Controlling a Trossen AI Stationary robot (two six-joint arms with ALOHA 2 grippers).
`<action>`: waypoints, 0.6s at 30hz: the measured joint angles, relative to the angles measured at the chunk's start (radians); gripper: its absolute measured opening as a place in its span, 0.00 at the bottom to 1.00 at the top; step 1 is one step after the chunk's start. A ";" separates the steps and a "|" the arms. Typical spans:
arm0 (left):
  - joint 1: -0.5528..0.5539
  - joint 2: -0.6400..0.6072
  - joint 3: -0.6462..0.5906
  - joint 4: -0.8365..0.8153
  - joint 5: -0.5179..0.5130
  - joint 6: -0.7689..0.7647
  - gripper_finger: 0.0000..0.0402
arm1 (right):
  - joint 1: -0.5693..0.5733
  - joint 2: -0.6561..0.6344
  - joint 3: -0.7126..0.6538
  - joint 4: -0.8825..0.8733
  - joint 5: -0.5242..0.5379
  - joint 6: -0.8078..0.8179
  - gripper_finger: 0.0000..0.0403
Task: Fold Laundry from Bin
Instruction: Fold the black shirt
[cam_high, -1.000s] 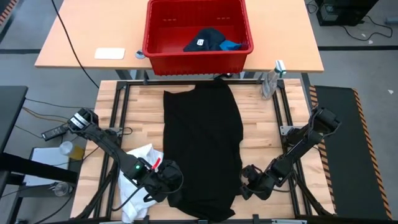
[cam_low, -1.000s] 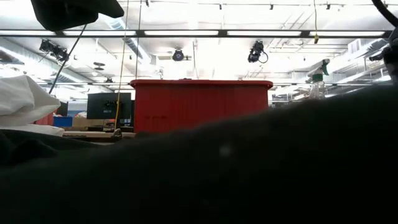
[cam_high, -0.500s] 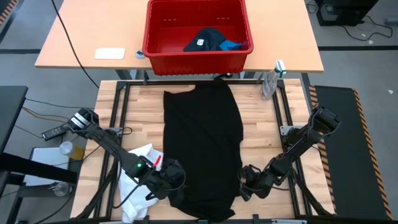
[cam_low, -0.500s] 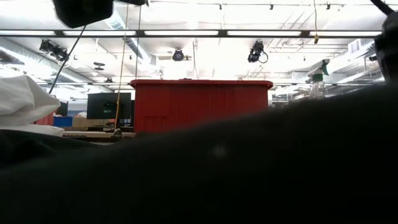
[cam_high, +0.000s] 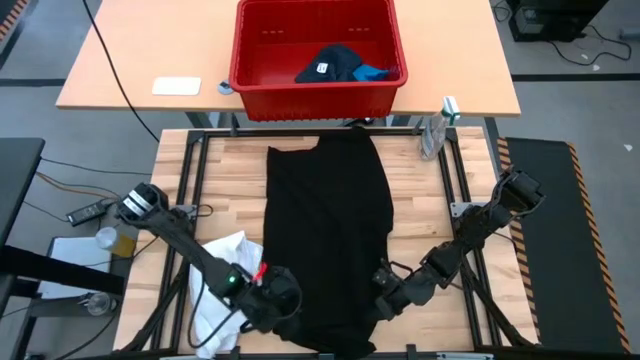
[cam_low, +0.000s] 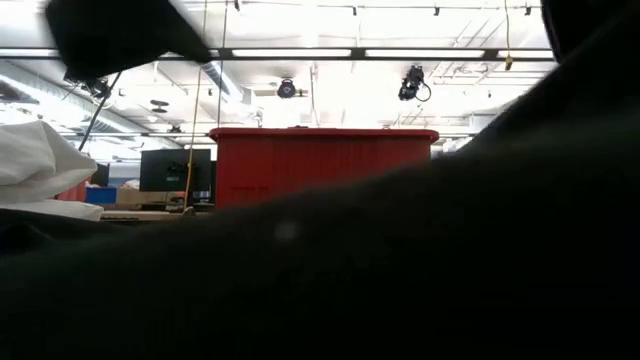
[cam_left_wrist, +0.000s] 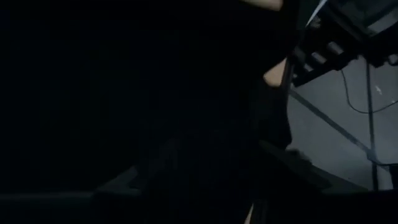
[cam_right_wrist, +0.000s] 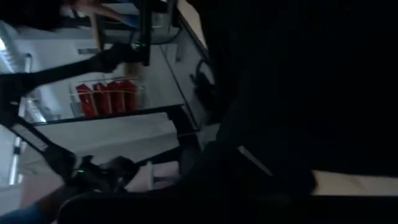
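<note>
Black garment (cam_high: 328, 235) lay spread lengthwise down the middle of the wooden tabletop (cam_high: 225, 190), far end reaching toward the red bin (cam_high: 250, 72), near end at the tabletop's near edge.

Left tool (cam_high: 272, 300) sat at the garment's near left corner, low on the cloth. Could not tell whether its fingers were apart or gripping; its wrist view was filled with black fabric.

Right tool (cam_high: 385, 293) sat at the garment's near right edge, fingers together, clamped on the black garment's hem; cloth bunched around it.

White garment (cam_high: 222, 290) lay crumpled on the tabletop just left of the black one, beside the left arm.

In the bin, on the separate far table: dark navy garment (cam_high: 328, 63) with white tag, small bright blue garment (cam_high: 372, 72) touching it on the right.

Spray bottle (cam_high: 436, 128) stood at the far right corner.
</note>
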 joint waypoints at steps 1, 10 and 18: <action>-0.013 0.008 0.000 -0.003 -0.002 -0.032 0.56 | -0.003 0.000 0.000 0.011 0.000 -0.004 0.02; -0.161 0.075 0.000 -0.025 -0.174 -0.176 0.53 | -0.035 0.000 0.000 0.103 0.000 -0.018 0.02; -0.180 0.056 0.000 -0.055 -0.059 0.009 0.48 | -0.094 0.000 0.000 0.209 -0.029 -0.047 0.01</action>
